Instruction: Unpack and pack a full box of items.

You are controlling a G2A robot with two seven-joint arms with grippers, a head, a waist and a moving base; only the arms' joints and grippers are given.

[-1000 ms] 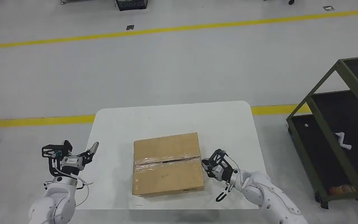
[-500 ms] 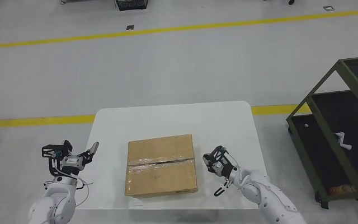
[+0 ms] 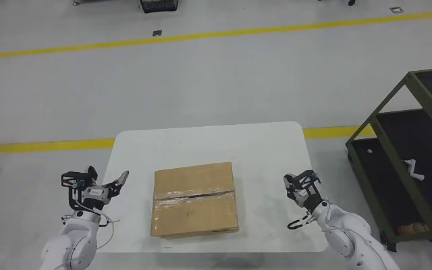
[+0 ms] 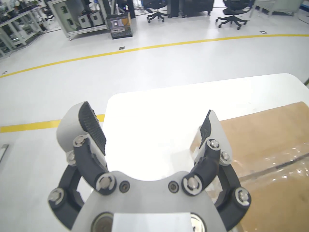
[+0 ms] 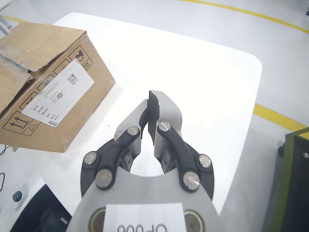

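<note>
Currently the box [image 3: 196, 219] sits closed on the near middle of the table [image 3: 270, 152], its centre seam sealed with clear tape [image 3: 202, 194]. The left gripper [image 4: 147, 112] hovers wide open at the table's left edge. The right gripper [image 5: 150, 102], fingers pressed together and empty, is well to the box's right. Brace the left side, then work the seam from its right end, where a flap looks slightly raised.
</note>
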